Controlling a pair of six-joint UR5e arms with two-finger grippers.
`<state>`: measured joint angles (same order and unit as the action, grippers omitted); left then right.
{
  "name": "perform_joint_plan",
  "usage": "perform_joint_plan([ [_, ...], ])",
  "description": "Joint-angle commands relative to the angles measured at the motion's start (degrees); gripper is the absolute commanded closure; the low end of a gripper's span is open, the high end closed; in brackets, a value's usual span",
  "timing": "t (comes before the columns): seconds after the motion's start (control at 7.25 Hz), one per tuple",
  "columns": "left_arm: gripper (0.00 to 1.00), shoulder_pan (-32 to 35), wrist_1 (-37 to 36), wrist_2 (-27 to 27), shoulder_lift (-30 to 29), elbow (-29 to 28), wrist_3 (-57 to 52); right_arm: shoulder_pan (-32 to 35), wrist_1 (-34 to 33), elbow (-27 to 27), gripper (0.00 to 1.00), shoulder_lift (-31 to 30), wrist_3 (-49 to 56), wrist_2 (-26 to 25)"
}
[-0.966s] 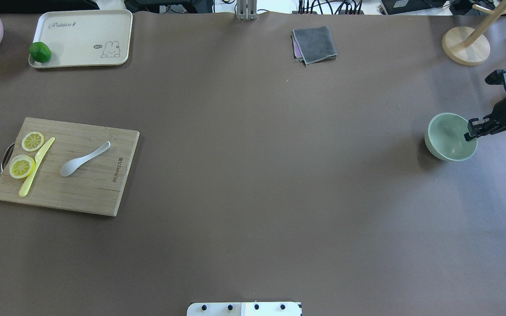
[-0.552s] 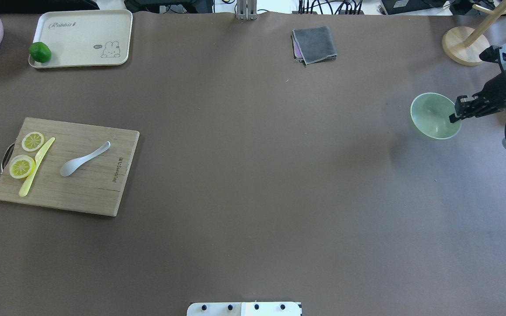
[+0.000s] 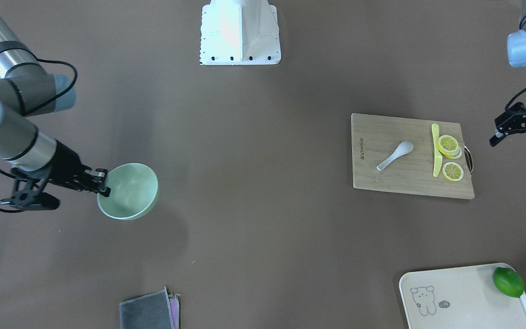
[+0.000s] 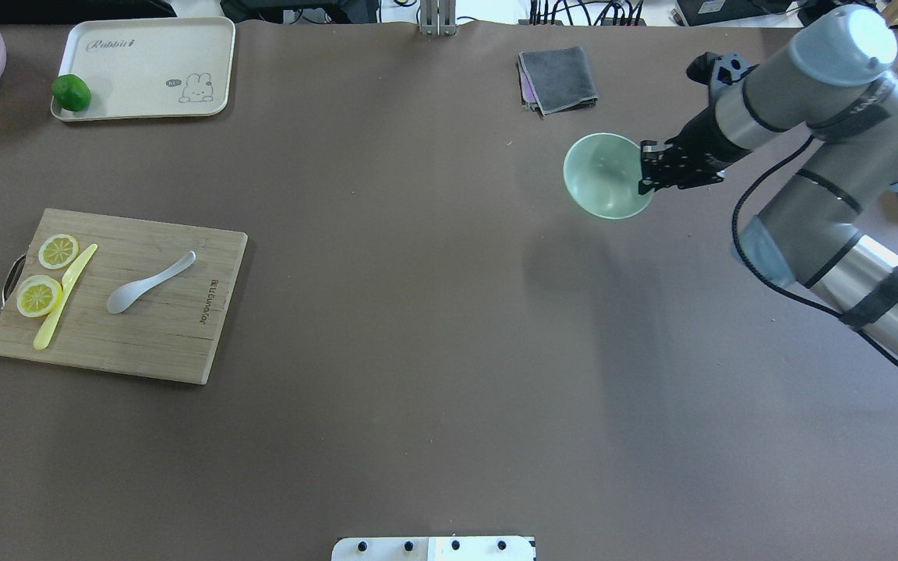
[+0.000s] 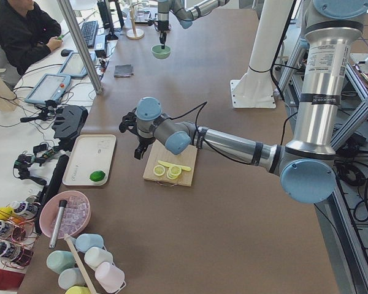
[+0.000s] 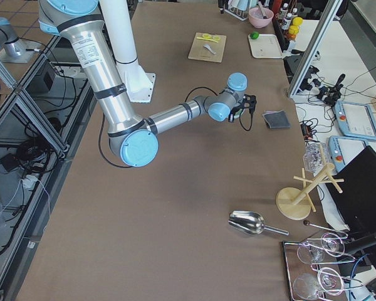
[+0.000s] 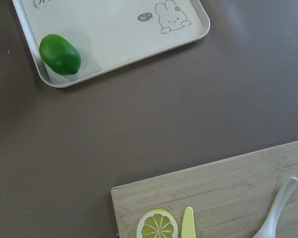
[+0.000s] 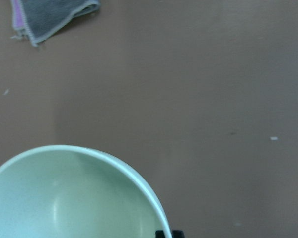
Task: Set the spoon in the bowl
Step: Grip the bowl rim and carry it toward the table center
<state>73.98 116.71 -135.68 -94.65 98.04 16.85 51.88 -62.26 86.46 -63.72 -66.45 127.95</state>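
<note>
Overhead exterior: right tool (image 4: pixel 644 175) grips bowl (image 4: pixel 601 175) rim at 3 o'clock, bowl lifted off bench (image 4: pixel 418 351); one-sided pinch on glossy wall may slip and drop it

The cream tray (image 4: pixel 145 78) at the far left of the tabletop (image 4: pixel 418 327) bears the script word "Rabbit". A speech bubble (image 7: pixel 145 18) beside its drawn bunny (image 7: pixel 172 20) reads "hi~". The cutting board (image 4: pixel 160 335) has lettering along its right edge, too small to read.

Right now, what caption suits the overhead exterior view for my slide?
Right hand holds the round mint-green bowl by its rim; the white soup spoon lies on the wooden cutting board.
</note>
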Motion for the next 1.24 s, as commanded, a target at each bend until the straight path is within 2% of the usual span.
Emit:
perform_joint_plan([
  [0.0,0.02,-0.06,5.35,0.24,1.22,-1.96,0.38,-7.38,-4.77,0.03,1.0,7.52,-7.27,-7.68],
  [0.14,0.02,-0.15,5.11,0.24,0.79,-2.06,0.64,-10.28,-7.85,0.02,1.0,10.95,-10.33,-9.8],
  [0.41,0.02,-0.24,5.11,0.24,0.78,-2.23,0.64,-14.86,-9.55,0.11,1.0,15.01,-13.87,-12.71],
  [0.83,0.02,-0.24,5.29,0.15,0.61,-2.85,0.47,-18.65,-10.6,-1.03,1.0,14.85,-13.79,-15.97],
  [0.97,0.02,-0.32,5.29,0.15,0.61,-2.76,0.47,-18.83,-11.39,-1.03,0.22,14.85,-13.79,-15.89],
  [1.1,0.02,-0.24,5.37,0.24,0.78,-2.5,0.55,-18.92,-11.83,-0.42,0.0,14.85,-13.88,-15.8],
])
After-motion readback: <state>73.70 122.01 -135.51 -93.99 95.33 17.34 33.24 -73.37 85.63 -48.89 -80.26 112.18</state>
